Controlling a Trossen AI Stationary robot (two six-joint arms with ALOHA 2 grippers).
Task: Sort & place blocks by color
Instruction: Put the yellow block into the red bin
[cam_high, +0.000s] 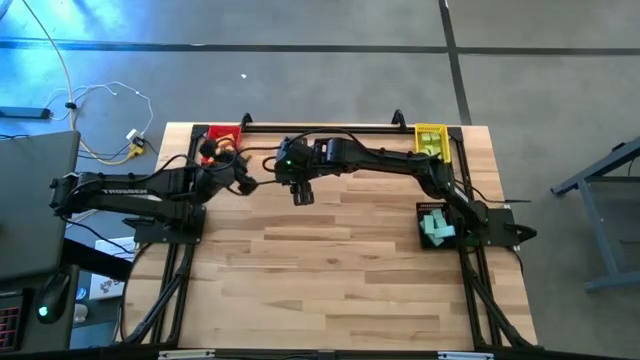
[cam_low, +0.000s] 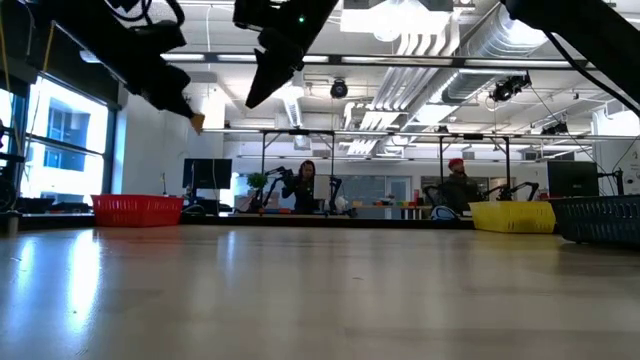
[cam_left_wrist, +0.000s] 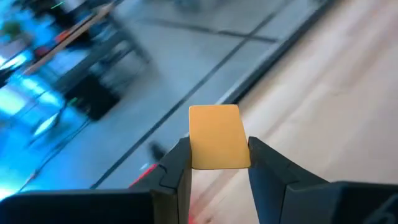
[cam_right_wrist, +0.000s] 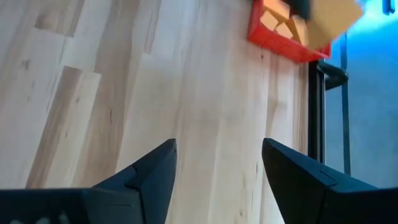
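Note:
My left gripper (cam_left_wrist: 219, 163) is shut on an orange block (cam_left_wrist: 216, 135) and hangs in the air near the red tray (cam_high: 222, 133) at the table's far left; in the low view the block (cam_low: 197, 122) shows at its fingertips. My right gripper (cam_right_wrist: 219, 163) is open with nothing between its fingers, above the table's far middle (cam_high: 303, 192), beside the left gripper. Its wrist view shows the red tray (cam_right_wrist: 277, 31) with orange blocks inside. Light green and teal blocks (cam_high: 436, 228) lie in a dark tray at the right edge. My left gripper pinches the orange block between its two fingers, which are on two opposite side faces (cam_left_wrist: 194, 155). Most of the block sticks out past the fingertips. The block is lifted clear of the table.
A yellow tray (cam_high: 430, 140) sits at the table's far right corner. The dark tray (cam_high: 428, 212) stands by the right arm's base. Bare wood covers the middle and near half of the table (cam_high: 330, 280). People sit in the room beyond the table (cam_low: 303, 185).

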